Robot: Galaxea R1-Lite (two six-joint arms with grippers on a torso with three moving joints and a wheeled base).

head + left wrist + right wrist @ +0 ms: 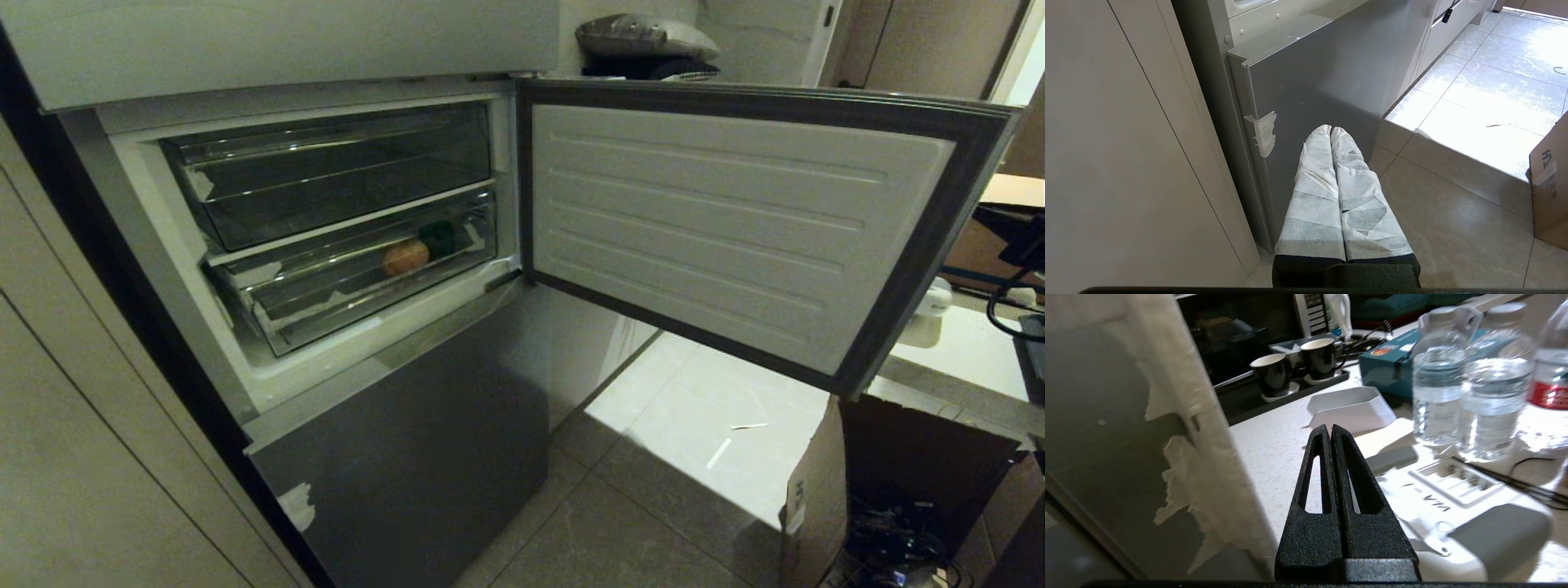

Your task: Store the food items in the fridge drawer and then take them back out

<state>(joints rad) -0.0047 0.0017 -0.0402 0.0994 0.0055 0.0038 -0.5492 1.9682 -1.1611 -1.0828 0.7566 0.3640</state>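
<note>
- We see both food items inside the fridge drawer [359, 282], the lower of two clear bins, pushed in behind its slanted front lip: the orange-brown piece [406, 258] and the dark-green lump [438, 238] sit touching, green one to the right and farther back.
- Only part of our right arm shows in the head view. Our right gripper [1331, 430] has its jaws pressed together, holding nothing; it hangs over a counter, beside the edge of the open fridge door [702, 220], facing water bottles [1470, 388].
- Our left gripper [1331, 130], wrapped in white, is likewise closed and empty, parked low in front of the grey lower door [1331, 73].
- We judge the drawer lies left of the open door, so the right gripper must come round that door's edge to reach it.
- Count: two food items, two clear bins, three water bottles, two dark cups [1294, 367].
</note>
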